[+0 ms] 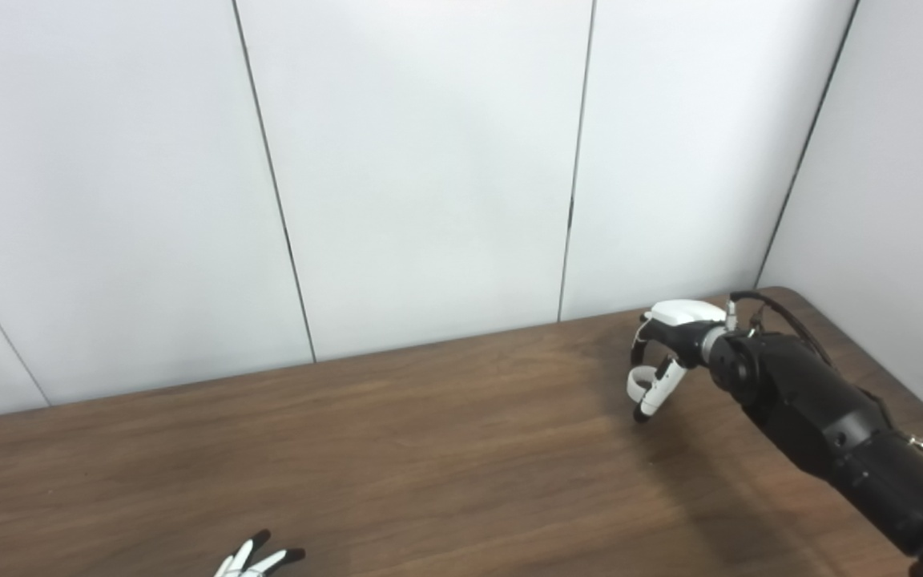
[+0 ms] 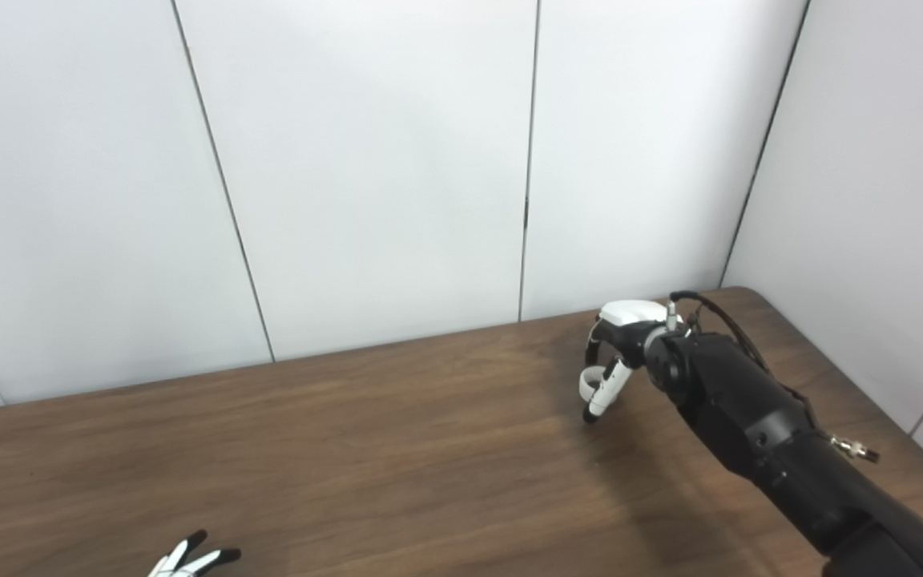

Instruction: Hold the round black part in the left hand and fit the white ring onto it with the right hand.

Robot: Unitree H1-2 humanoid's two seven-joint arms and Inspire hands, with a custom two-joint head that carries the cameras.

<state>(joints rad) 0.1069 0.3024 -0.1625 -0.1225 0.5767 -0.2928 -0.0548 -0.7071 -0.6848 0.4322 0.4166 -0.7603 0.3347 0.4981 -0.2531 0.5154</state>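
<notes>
On the far right of the brown wood-grain table (image 1: pixel 429 449): one right hand (image 1: pixel 666 353), glossy black and white, fingers curled and clamped on one small white ring (image 1: pixel 639 381), round and smooth, resting on the tabletop. At the bottom edge: one left hand (image 1: pixel 257 561), only black-tipped fingertips (image 2: pixel 225 554) showing, spread apart. Round black part: not in view. Behind: plain white wall panels (image 1: pixel 421 160).

White panelled walls (image 1: pixel 429 160) behind brown wooden table (image 1: pixel 429 449).

Right hand (image 1: pixel 662 357) over table's (image 1: pixel 429 449) far-right corner
</notes>
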